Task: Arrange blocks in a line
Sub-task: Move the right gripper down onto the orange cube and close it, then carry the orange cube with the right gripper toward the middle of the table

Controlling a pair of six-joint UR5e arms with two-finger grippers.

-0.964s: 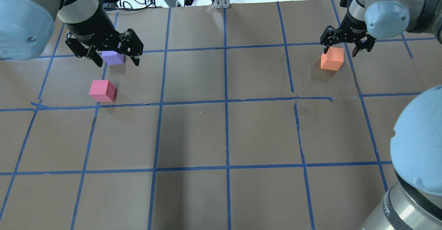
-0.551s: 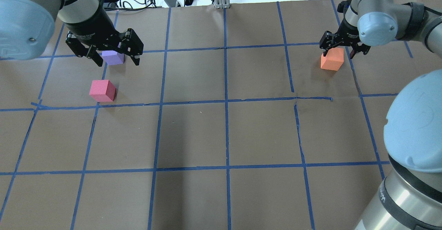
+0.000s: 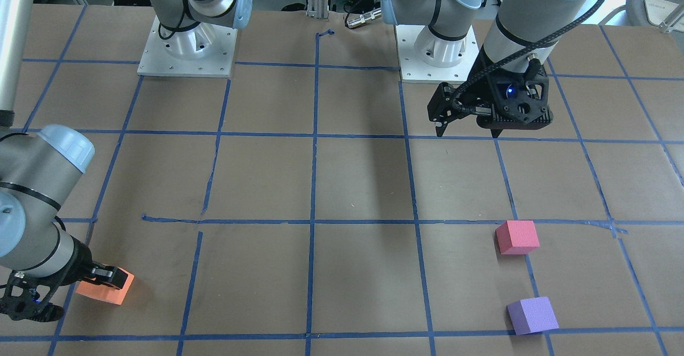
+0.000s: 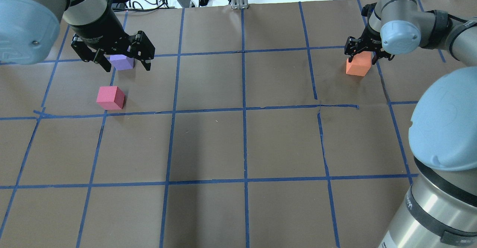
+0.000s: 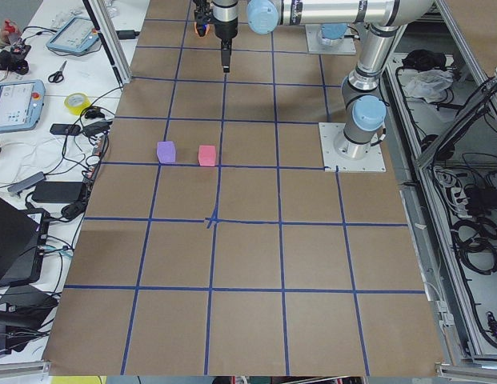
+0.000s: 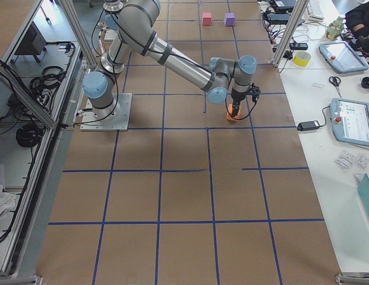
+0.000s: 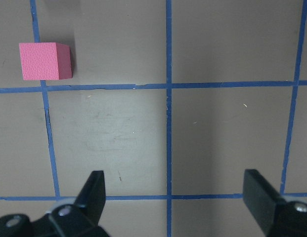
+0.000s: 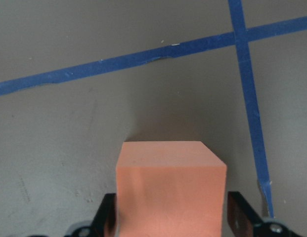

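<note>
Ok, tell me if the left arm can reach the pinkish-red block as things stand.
Probably yes. The left end effector hangs open above the table; the pinkish-red block lies in its wrist view with bare table around it, and the purple block stands apart.

In the overhead view's upper left the left gripper hides part of the purple block, and the right wrist view's bottom edge cuts off the lower part of the orange block.

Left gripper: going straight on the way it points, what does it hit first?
Likely the bare brown paper tabletop, at a blue tape crossing. The open left gripper has nothing between its fingers; the pinkish-red foam cube lies well off-line.
</note>
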